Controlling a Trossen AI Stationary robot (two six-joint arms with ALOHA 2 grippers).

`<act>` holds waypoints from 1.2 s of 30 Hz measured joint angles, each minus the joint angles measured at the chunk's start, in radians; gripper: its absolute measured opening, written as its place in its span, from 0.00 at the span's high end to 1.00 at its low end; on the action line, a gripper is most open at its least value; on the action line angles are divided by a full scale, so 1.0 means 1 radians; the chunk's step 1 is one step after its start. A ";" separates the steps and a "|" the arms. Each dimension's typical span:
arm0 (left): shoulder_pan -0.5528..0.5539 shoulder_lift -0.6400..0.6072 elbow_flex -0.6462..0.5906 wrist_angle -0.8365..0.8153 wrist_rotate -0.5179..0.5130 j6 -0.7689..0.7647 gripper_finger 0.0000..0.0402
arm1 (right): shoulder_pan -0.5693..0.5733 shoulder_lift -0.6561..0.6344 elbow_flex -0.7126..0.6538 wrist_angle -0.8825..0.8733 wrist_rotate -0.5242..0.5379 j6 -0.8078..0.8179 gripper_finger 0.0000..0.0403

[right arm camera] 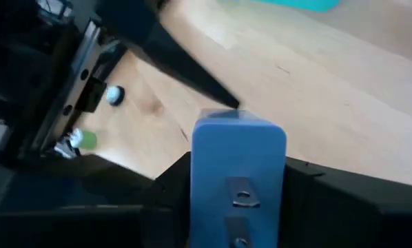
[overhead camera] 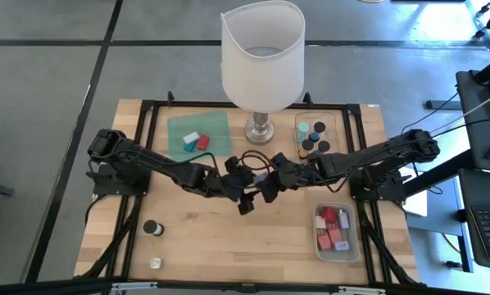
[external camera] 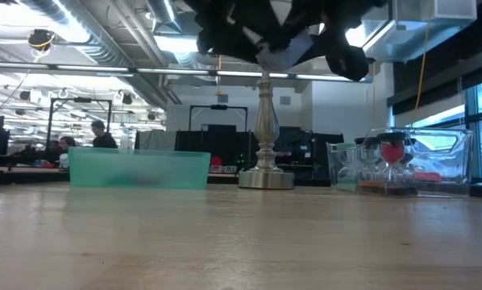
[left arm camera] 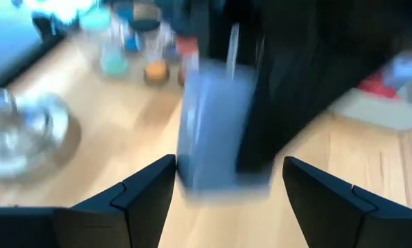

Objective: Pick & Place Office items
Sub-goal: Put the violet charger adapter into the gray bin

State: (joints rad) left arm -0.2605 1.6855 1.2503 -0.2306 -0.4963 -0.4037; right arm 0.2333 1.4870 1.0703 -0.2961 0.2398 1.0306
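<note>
Blue block (right arm camera: 238, 176) up in mid-air over the middle of the desk (overhead camera: 229, 238), right where the two arms meet! Left claw (left arm camera: 228, 180) stands spread, its fingers on either side of the block and not touching it. Right claw (right arm camera: 238, 207) is clenched on the block's lower end, long axis pointing out from between the fingers (handover, I'd guess). Right arm has it. No readable writing anywhere.
</note>
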 joint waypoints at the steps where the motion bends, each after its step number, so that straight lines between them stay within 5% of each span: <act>1: -0.003 0.000 0.000 -0.030 0.002 -0.031 0.34 | -0.001 -0.002 0.000 -0.009 -0.009 -0.010 0.69; 10: -0.027 0.000 -0.002 -0.183 0.122 -0.282 0.34 | 0.051 -0.068 0.000 -0.178 -0.099 -0.047 0.69; 18: -0.043 0.002 -0.003 -0.216 0.286 -0.380 0.34 | 0.183 -0.132 0.000 -0.430 -0.205 0.075 0.69; 27: -0.068 0.002 -0.003 -0.218 0.264 -0.380 0.34 | 0.420 -0.119 0.001 -0.509 -0.374 0.291 0.68; 36: -0.064 0.003 -0.004 -0.220 0.227 -0.377 0.34 | 0.560 -0.115 0.001 -0.722 -0.316 0.566 0.68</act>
State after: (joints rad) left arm -0.3244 1.6882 1.2465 -0.4505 -0.2689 -0.7811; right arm 0.7932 1.3718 1.0714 -1.0184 -0.0762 1.5963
